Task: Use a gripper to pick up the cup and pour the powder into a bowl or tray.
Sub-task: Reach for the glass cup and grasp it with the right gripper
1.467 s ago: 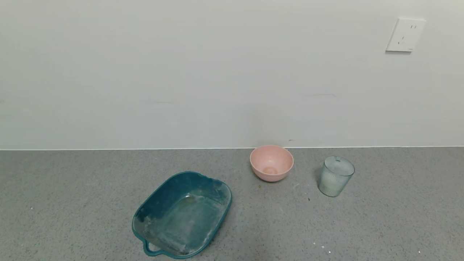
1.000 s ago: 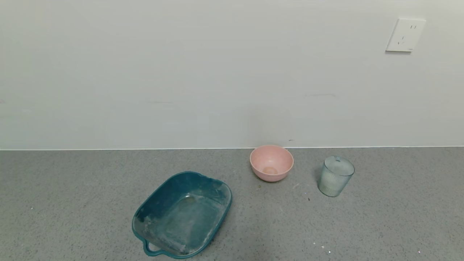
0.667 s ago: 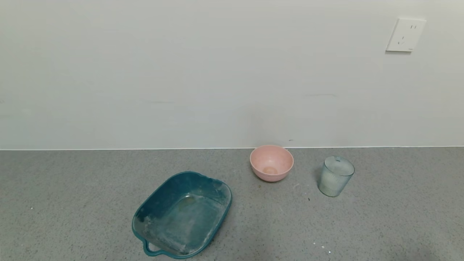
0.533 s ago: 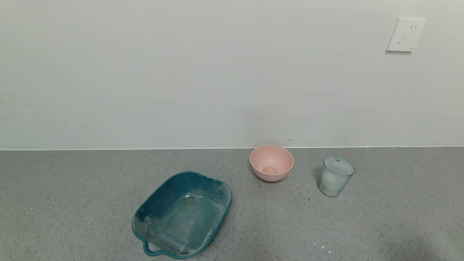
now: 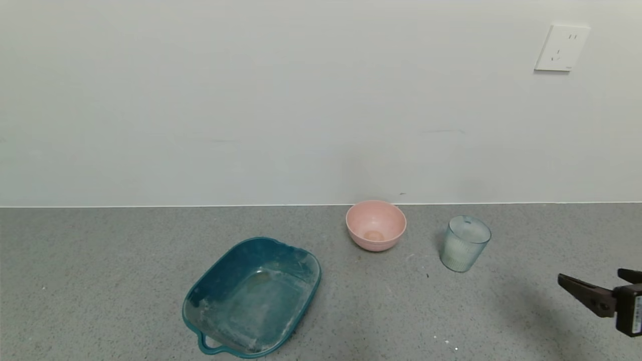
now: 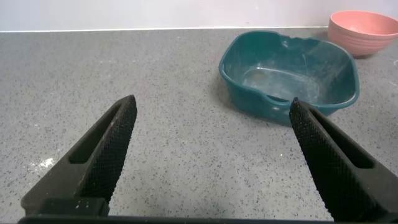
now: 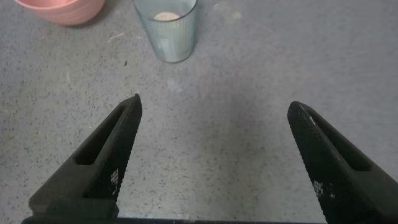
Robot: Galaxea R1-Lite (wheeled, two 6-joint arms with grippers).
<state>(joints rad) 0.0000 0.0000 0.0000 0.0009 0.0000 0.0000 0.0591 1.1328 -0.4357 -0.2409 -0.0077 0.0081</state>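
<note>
Nearest, at the right edge of the head view: the right gripper (image 5: 599,286), a black two-fingered claw, jaws spread wide, nothing between them, high over the speckled grey stone-like countertop (image 5: 100,281). Well apart from the cup, on the near right of it. Left gripper (image 6: 211,162) seen only in its own wrist view, jaws likewise wide apart and empty, hanging over bare counter short of the large teal rectangular plastic tray (image 5: 253,296) with its loop handle and whitish dusting inside.

Farther on, upright on the counter: the small translucent pale blue-grey ribbed cup (image 5: 464,243), handleless, a little whitish-tan powder (image 7: 165,16) in the bottom. To its left, near but not touching, the small round pale pink matte bowl (image 5: 375,225), a tan smear at its base.

Judged light, thin-walled and fairly stiff; probably plastic, so not very fragile, though easy to tip or skid if nudged from one side. Ribs likely to give the pads some bite. Best taken across the middle of the wall, jaws either side, squeezed gently; a grip too high risks tilting, too hard risks flexing. Powder loose, so no jerks before the bowl.

Counter flat, matte, flecked with a few white specks. Behind, a plain pale wall (image 5: 251,100) meeting the counter just past the bowl, with a white socket plate (image 5: 562,48) high on the right.
</note>
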